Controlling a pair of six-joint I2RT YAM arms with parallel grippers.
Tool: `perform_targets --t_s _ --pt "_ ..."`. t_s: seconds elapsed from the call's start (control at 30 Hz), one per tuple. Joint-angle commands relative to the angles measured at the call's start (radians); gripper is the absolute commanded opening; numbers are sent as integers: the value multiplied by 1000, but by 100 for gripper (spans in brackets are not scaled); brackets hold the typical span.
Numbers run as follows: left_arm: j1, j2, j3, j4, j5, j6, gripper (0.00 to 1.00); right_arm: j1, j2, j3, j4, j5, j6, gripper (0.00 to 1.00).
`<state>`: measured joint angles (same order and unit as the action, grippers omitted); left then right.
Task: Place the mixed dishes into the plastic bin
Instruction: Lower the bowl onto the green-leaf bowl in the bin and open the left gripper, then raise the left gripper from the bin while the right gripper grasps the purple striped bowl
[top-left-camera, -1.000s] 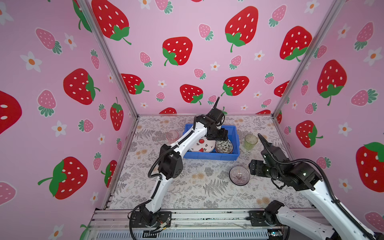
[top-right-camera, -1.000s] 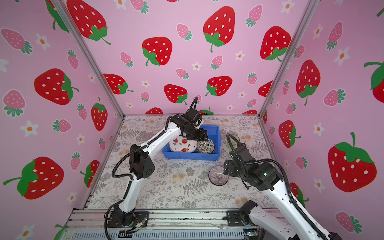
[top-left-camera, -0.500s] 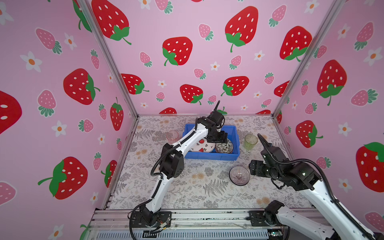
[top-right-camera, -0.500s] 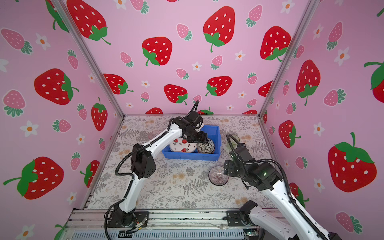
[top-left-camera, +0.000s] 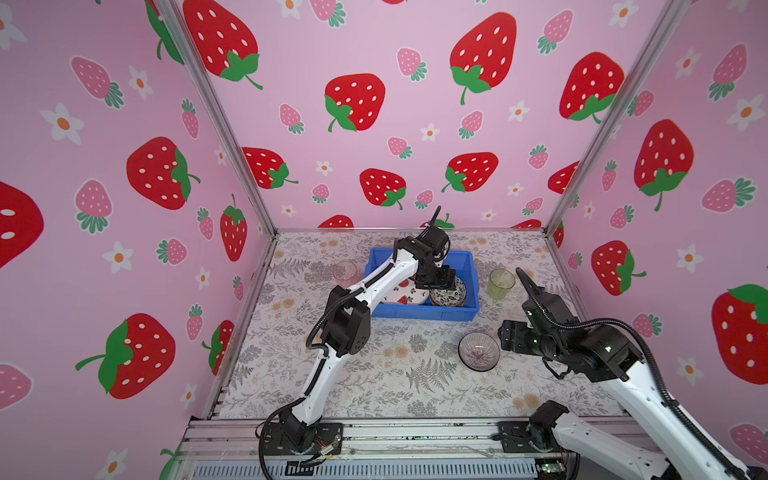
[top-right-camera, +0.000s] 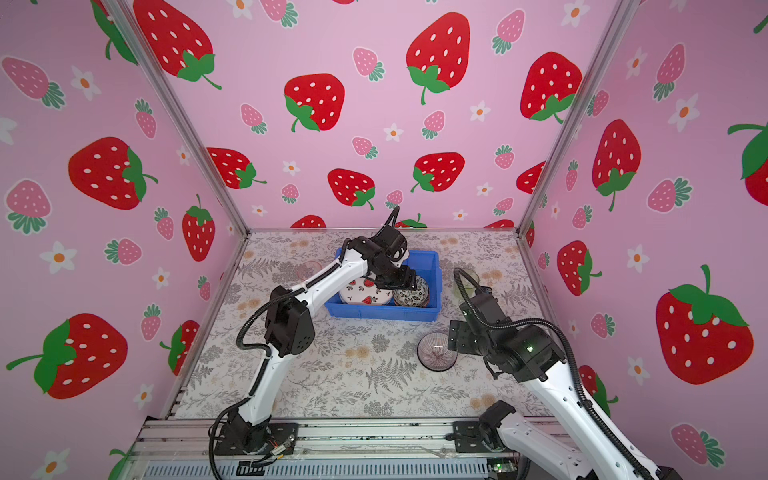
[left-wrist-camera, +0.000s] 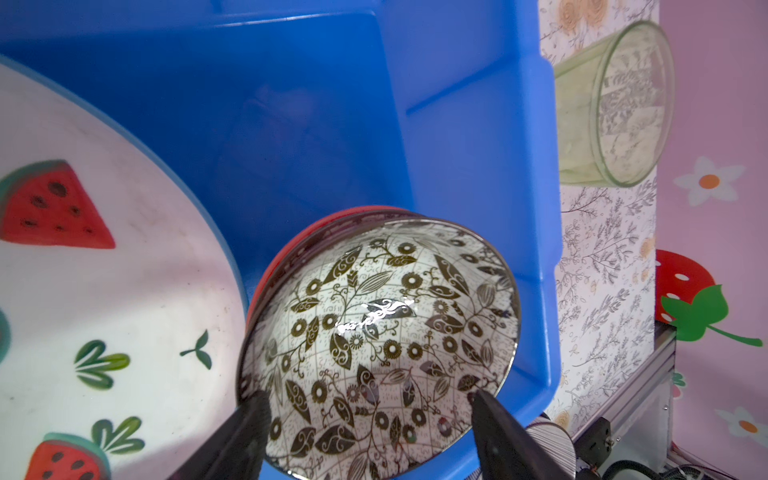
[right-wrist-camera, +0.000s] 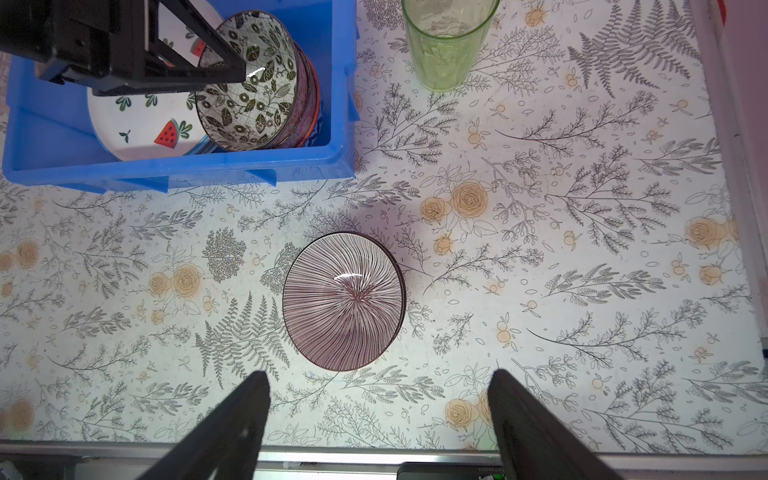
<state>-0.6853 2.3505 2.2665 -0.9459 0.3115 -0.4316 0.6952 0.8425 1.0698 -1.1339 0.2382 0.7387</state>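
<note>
Right tool (right-wrist-camera: 379, 374) hovers over the surface (right-wrist-camera: 540, 249), fingers spread wide apart, with the striped bowl (right-wrist-camera: 344, 301) upright just ahead of its tips. Farther ahead, the left tool (left-wrist-camera: 368, 397) reaches into the blue bin (right-wrist-camera: 208, 166), jaws apart, above the leaf-patterned bowl (left-wrist-camera: 374, 332), which nests tilted on other bowls (right-wrist-camera: 307, 104) beside the watermelon plate (left-wrist-camera: 104, 291). Outside the bin, the green tumbler (right-wrist-camera: 446, 41) stands beyond one end wall and the pink tumbler (top-left-camera: 345, 272) beyond the opposite one.

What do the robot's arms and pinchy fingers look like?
The left arm and right arm are smooth white tubes joined by chunky black joints, with ribbed black cables looping alongside. The left gripper and right gripper each have two flat black fingers narrowing to the tips.
</note>
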Motion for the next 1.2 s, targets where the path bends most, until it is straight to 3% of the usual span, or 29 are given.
perform_targets --t_s 0.0,0.23,0.5,0.73,0.97,1.17 --pt "-3 -38 0 -8 22 -6 79 -8 1 -14 -7 0 -2 86" --pt "-2 -130 -38 -3 23 -7 80 -14 20 -48 15 -4 -11 95" --pt "16 -345 -283 63 -57 -12 85 -97 120 -162 134 -110 -107 96" --pt "79 -587 -584 116 -132 -33 87 -216 204 -247 285 -249 -194 82" --pt "165 -816 -854 157 -169 -74 87 -222 349 -268 344 -252 -254 63" --pt "213 -930 -983 159 -168 -87 87 -222 404 -272 368 -253 -275 43"
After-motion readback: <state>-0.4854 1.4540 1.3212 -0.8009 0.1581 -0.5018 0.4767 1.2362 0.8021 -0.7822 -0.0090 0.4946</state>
